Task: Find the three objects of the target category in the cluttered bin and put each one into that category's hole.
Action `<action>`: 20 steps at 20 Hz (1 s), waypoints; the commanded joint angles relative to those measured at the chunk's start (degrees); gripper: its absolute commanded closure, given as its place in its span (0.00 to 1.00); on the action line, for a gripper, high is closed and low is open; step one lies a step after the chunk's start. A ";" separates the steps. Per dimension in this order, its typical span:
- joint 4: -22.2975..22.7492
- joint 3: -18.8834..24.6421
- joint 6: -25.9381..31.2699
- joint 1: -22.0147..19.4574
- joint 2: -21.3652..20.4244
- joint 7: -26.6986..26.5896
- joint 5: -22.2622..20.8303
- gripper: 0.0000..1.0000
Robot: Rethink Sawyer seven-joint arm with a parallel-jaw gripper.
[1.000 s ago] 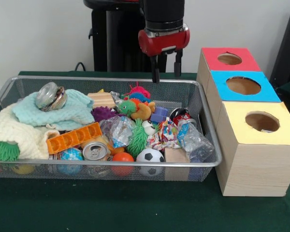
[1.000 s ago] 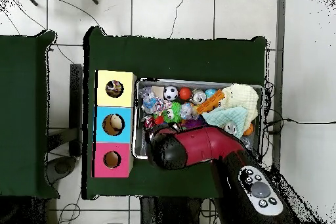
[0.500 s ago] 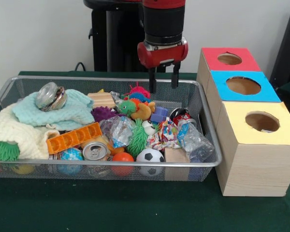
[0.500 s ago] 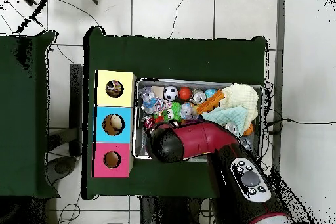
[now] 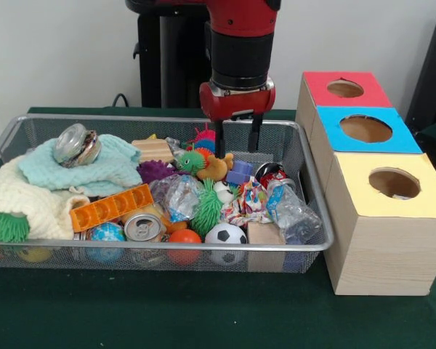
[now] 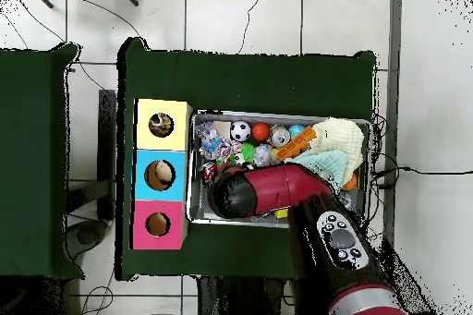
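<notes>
Search step: claw point(image 5: 237, 143) hangs open and empty over the bin point(image 5: 314, 195).
Next, lower onto a target, then carry it to the hole point(image 5: 394, 182).

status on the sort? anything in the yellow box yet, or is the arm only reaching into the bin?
Done: something already lies inside the round hole of the pale yellow-topped wooden box; what it is cannot be told. In hand: nothing. The open black-fingered gripper hangs empty over the far side of the silver wire mesh bin, above the orange plush toy. Left: pick from the clutter and carry to the hole.
</notes>
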 commanded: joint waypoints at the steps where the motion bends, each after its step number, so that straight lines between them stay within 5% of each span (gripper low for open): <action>1: -8.78 -4.51 1.23 2.91 4.87 11.68 2.00 0.00; 20: -14.72 -7.73 0.33 6.28 10.20 9.29 3.53 0.00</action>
